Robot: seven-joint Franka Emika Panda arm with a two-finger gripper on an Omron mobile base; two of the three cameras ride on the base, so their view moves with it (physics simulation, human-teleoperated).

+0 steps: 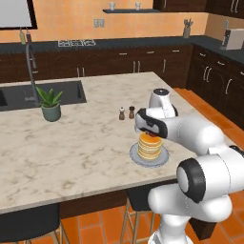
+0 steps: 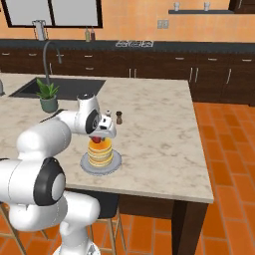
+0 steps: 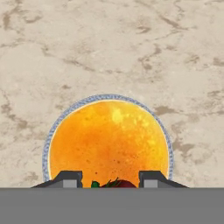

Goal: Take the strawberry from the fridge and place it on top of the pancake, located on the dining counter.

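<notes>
The tool [image 3: 110, 180] hangs directly above the pancake [image 3: 108, 142], and its two fingers are pinching the strawberry [image 3: 114, 183], which sits between the tips with its green leaves visible. In the side views the red berry [image 2: 96, 139] is just over the top of the stack, very close to it; I cannot tell if it touches. The pancake stack [image 1: 149, 145] lies on a grey plate [image 1: 135, 157] on the marbled counter [image 1: 71, 143]. Two small shakers [image 1: 126, 113] stand near the plate, and a potted plant [image 1: 50, 104] stands farther left, beside the sink [image 1: 19, 95].

Two shakers [image 1: 126, 113] stand near pancake [image 1: 149, 145]; counter [image 1: 86, 147] otherwise open.
</notes>
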